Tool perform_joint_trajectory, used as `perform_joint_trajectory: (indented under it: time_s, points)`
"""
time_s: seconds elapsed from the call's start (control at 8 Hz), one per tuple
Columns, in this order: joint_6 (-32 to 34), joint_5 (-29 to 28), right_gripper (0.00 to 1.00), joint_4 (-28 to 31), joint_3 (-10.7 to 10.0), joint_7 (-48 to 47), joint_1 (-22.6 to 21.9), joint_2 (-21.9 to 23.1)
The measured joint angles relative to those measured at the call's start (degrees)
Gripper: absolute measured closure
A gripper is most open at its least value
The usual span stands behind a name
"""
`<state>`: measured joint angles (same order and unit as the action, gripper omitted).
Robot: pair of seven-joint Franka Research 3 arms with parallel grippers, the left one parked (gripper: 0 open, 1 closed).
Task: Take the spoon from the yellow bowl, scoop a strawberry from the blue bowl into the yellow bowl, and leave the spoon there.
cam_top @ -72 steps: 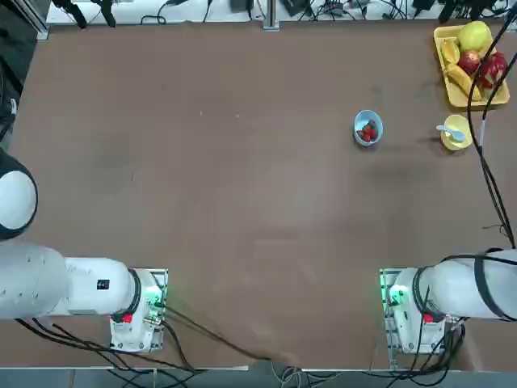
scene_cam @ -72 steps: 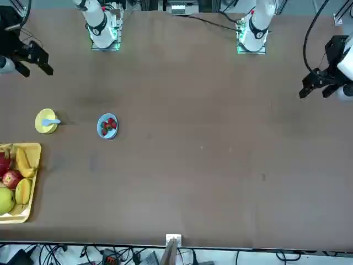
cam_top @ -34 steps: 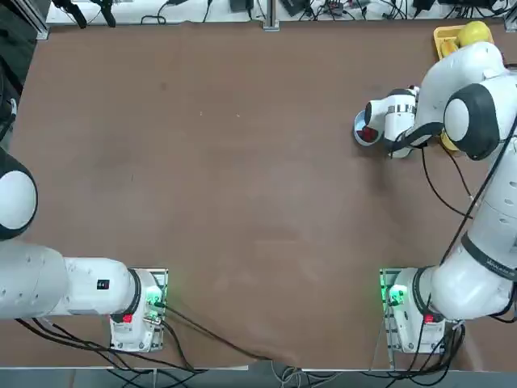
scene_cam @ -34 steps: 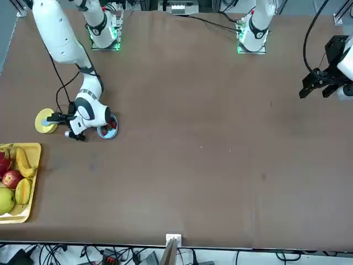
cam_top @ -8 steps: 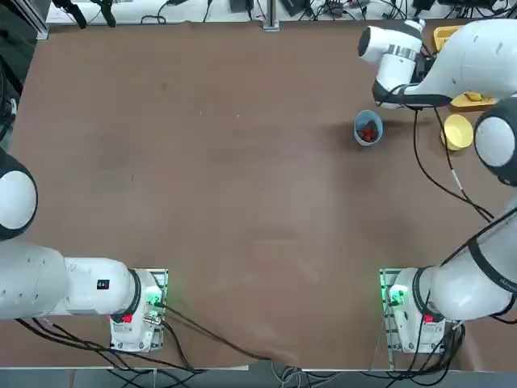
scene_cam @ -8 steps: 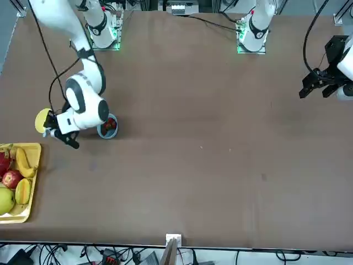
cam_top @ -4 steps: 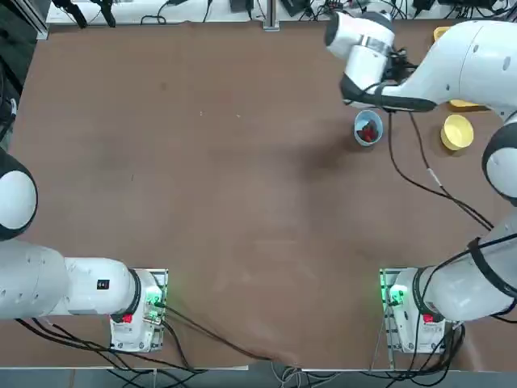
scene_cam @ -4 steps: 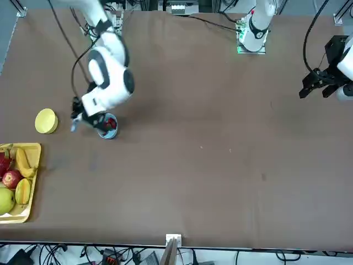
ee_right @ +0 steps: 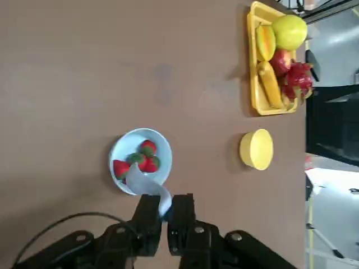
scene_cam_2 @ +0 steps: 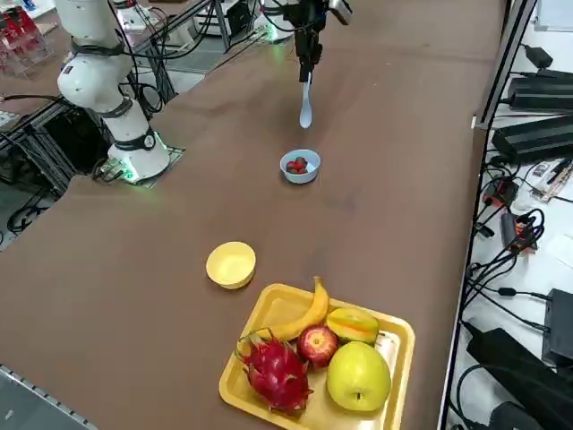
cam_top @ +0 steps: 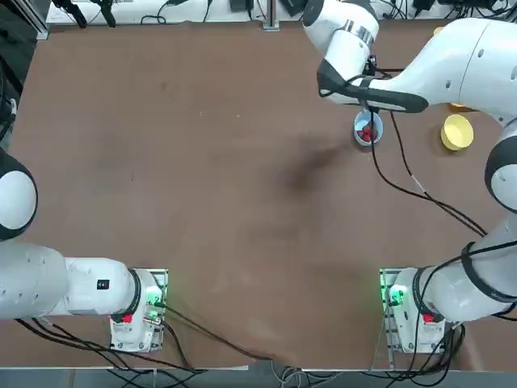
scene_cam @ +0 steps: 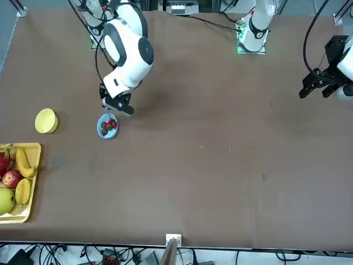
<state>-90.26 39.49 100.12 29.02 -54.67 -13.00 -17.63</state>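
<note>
Top view: right arm is reaching across the far right part of the table (cam_top: 202, 202), its wrist covering the gripper. Blue bowl (cam_top: 367, 132) is peeking out just under the arm, strawberries inside. Yellow bowl (cam_top: 457, 132) is sitting well apart toward the right edge, looking empty.

Front view: gripper (scene_cam: 113, 104) is hanging close above the blue bowl (scene_cam: 107, 126), on its robot-facing side. Yellow bowl (scene_cam: 46, 121) is sitting left of it, with the fruit tray (scene_cam: 28, 187) near the table corner.

Right side view: spoon (scene_cam_2: 306, 106) is dangling bowl-end down from the gripper (scene_cam_2: 309, 64), clear of the table and apart from the blue bowl (scene_cam_2: 300, 167). Yellow bowl (scene_cam_2: 231, 265) is showing nothing inside.

Right wrist view: gripper (ee_right: 162, 212) is clamping the spoon (ee_right: 147, 185) by its handle; spoon tip is lying over the blue bowl's (ee_right: 119, 152) rim. Three strawberries (ee_right: 141, 160) are waiting in it.

Progress: spoon taken out, judging by the empty yellow bowl. Scoop, carry and drop-off are all left.

Room: wide bare table around both bowls. Tray and table edge are crowding only the far side of the yellow bowl; the path between bowls looks free.
</note>
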Motion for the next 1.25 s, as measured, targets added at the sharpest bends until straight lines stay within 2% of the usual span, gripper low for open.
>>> perform_joint_trajectory:
  time_s: [0.38,0.88,1.25]
  points:
    - [-1.24,-0.39,0.89,0.76,0.08,-1.11,0.44,-1.33]
    - [-5.94,-3.33,0.89,3.90,-0.01,-0.37,4.93,-1.77]
    - [-11.63,-3.46,0.89,8.96,-0.01,-0.33,7.33,-1.14]
